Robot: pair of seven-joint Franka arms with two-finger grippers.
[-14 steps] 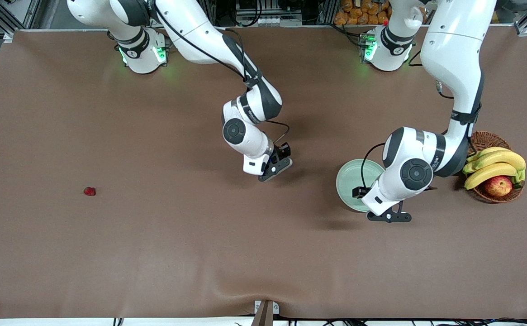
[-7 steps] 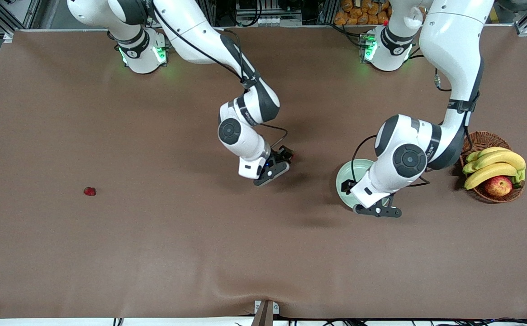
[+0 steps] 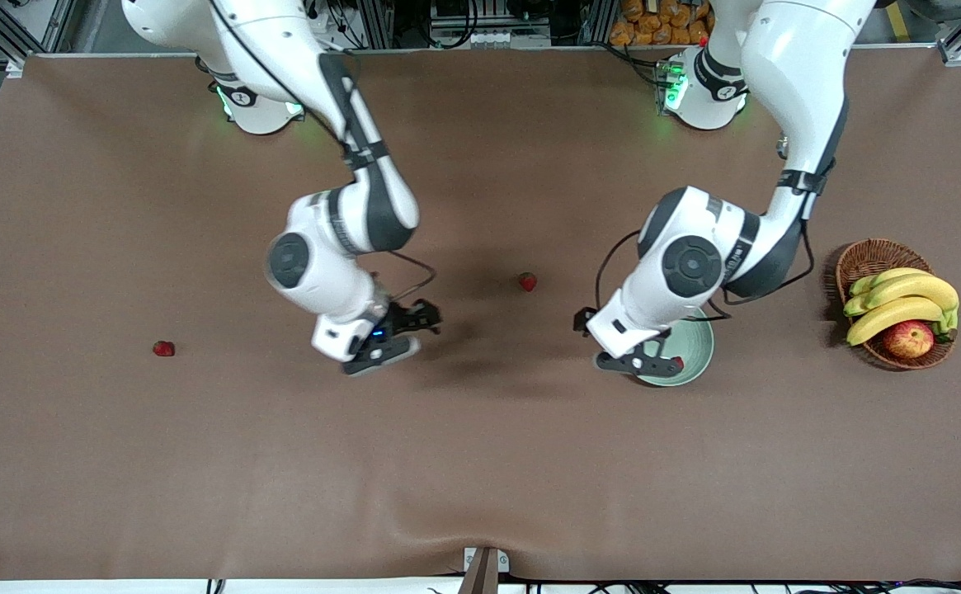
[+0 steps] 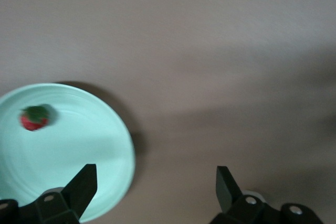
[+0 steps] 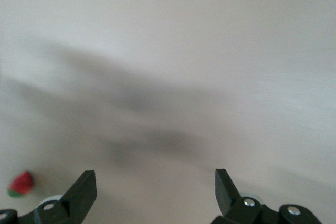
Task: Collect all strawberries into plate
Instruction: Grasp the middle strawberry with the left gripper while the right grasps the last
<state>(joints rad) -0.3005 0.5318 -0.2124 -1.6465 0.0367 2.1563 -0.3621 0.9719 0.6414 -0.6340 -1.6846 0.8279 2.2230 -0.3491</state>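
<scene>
The pale green plate (image 3: 696, 345) lies toward the left arm's end, partly under the left arm. One strawberry (image 3: 677, 362) lies in it, also seen in the left wrist view as a strawberry (image 4: 34, 118) on the plate (image 4: 89, 145). My left gripper (image 3: 637, 363) hangs open and empty over the plate's edge (image 4: 156, 182). A second strawberry (image 3: 528, 282) lies on the mat mid-table. A third strawberry (image 3: 164, 349) lies toward the right arm's end. My right gripper (image 3: 404, 332) is open and empty over bare mat (image 5: 155, 184), with a strawberry (image 5: 21, 183) at the frame's edge.
A brown wicker basket (image 3: 868, 256) with bananas (image 3: 901, 301) and an apple (image 3: 909, 338) stands at the left arm's end of the table. A brown mat (image 3: 480, 462) covers the whole table.
My right gripper opened, left a strawberry on the mat mid-table and swung toward the right arm's end. My left gripper slid across the plate toward the table's middle.
</scene>
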